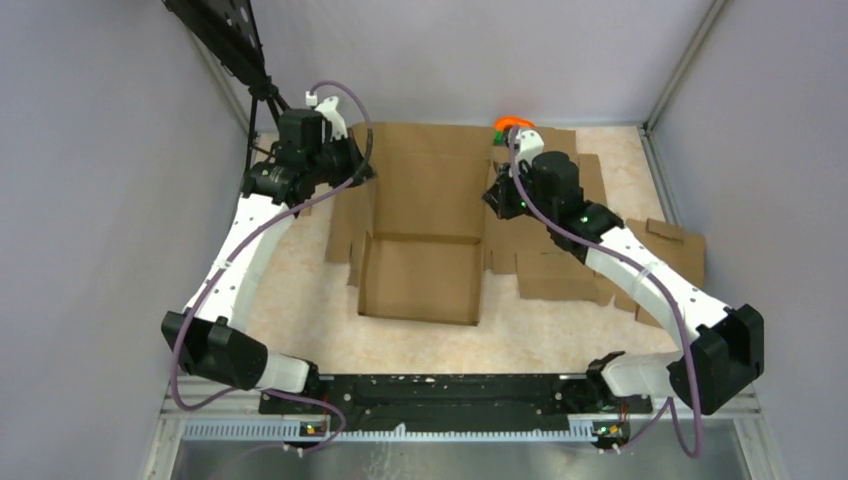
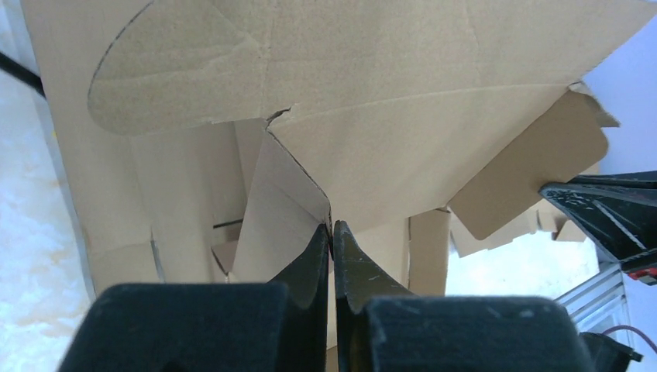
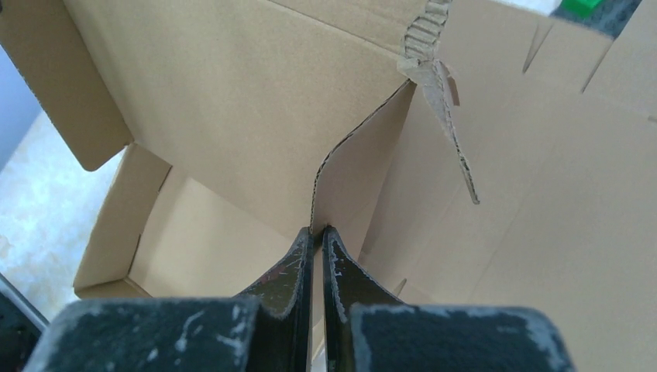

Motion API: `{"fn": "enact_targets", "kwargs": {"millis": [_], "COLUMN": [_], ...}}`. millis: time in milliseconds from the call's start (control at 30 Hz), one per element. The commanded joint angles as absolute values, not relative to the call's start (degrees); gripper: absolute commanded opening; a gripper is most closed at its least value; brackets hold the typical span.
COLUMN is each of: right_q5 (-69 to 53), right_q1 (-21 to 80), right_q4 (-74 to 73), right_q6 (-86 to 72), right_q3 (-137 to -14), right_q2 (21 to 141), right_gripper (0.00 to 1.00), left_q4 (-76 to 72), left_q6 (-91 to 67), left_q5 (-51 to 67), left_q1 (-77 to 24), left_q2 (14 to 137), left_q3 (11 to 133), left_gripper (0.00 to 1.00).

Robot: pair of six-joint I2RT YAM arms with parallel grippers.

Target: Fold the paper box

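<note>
Showing a half-formed brown paper box (image 1: 420, 265) at the centre of the tabletop (image 1: 300, 310), seen from above. Near panel has low side walls up; far panel is held up as the box's back wall. Left pincer (image 2: 331, 230) is clamped thin on an upright flap at the box's far-left side. Right pincer (image 3: 317, 230) is pinched likewise on a flap at the far-right side.

Risks, as judged: each grip is on a thin flap edge only, so the card could slip out, or buckle off its crease, if one arm pulls harder or sooner than the other. A torn corrugated edge (image 3: 438, 70) just beside the right grip could rip further under strain. Loose cardboard blanks (image 1: 560, 275) lie under the box's right side and may drag w/ it.

Hard to tell: how deep each flap sits betw. the fingers; wrists hide both tips from above. An orange item (image 1: 512, 122) at the far edge is partly hidden, unidentifiable.
</note>
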State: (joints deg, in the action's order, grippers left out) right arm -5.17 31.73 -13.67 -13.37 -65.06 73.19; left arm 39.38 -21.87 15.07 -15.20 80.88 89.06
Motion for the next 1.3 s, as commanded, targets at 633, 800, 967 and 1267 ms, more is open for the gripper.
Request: {"fn": "enact_targets", "kwargs": {"millis": [633,800,967,1267], "right_q5": [-0.4,6.2,11.7,14.0], "right_q1": [38.2,42.8,46.5,49.4], "right_q4": [11.0,11.6,11.0,4.8], "right_q6": [-13.1,-13.0,-13.7,-14.2], "right_q3": [-47.5,-44.3,-40.9,-38.7], "right_q2": [73.0,70.2,64.9,57.3], "right_gripper": [0.00,0.00,0.00,0.00], "left_q4": [27.2,25.4,27.8,35.0], "left_q6": [-24.2,-25.0,-24.7,-23.7], "left_q5": [21.7,21.0,20.9,21.0], "left_q1": [-15.7,-16.0,-16.2,-16.3], "left_q2": [76.9,71.7,66.4,58.5], "left_q3": [68.9,64.3,61.8,58.4], "left_gripper": [0.00,0.00,0.00,0.00]}}
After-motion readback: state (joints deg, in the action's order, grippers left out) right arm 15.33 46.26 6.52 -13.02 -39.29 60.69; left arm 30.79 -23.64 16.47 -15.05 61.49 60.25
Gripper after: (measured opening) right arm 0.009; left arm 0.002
